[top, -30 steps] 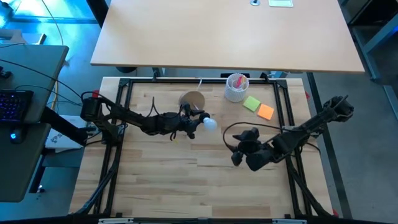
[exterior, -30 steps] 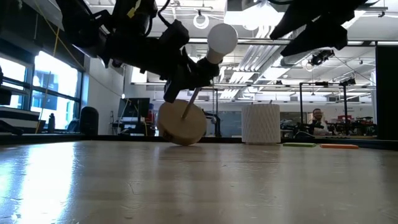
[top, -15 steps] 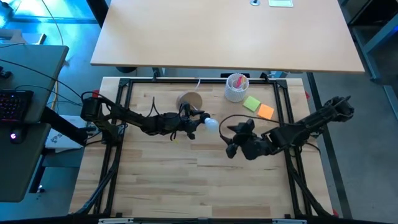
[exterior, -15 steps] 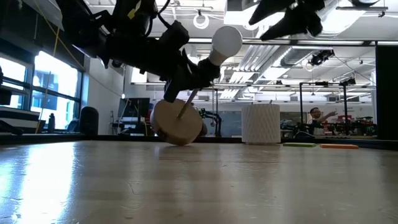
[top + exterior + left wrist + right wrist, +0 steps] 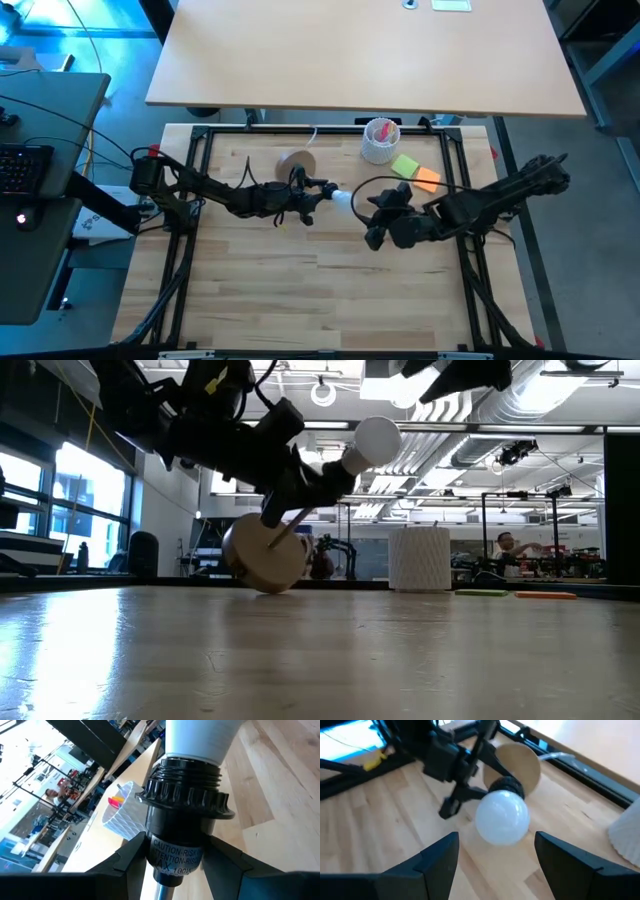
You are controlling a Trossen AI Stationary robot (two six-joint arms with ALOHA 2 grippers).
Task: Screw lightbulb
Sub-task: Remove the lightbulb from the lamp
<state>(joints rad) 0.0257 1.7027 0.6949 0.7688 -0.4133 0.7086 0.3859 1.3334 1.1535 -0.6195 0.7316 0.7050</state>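
Note:
A small lamp stand, a round wooden disc (image 5: 297, 162) with a thin stem and a black socket (image 5: 182, 805), is tipped over toward the table's right. The white lightbulb (image 5: 343, 199) sits in the socket's mouth and points at my right gripper. My left gripper (image 5: 312, 190) is shut on the socket. My right gripper (image 5: 497, 840) is open just right of the bulb (image 5: 502, 817), one finger on either side of it and short of it, touching nothing. In the low view the disc (image 5: 262, 555) hangs low behind the arm; whether its edge touches the table I cannot tell. My left gripper pinches the socket's smooth lower barrel (image 5: 176, 861), below the ribbed collar, between its two fingers (image 5: 131, 862). The fingers come nearly level from the table's left and point along the socket toward the bulb. The stand is held tilted, bulb end raised clear of the table.
A white perforated cup (image 5: 380, 141) with pink contents stands at the far right, with green (image 5: 405, 166) and orange (image 5: 427, 179) note pads beside it. Black frame rails (image 5: 200, 150) run along the table's edges. Bare wood lies toward the near edge. A person (image 5: 512, 550) shows far behind.
My right gripper has risen and gone toward the table's left and far side, up to the bulb, rolling a little, its fingers staying apart. My left gripper has rolled slightly in place; the stand has tipped further, the disc swinging left and the bulb edging right.

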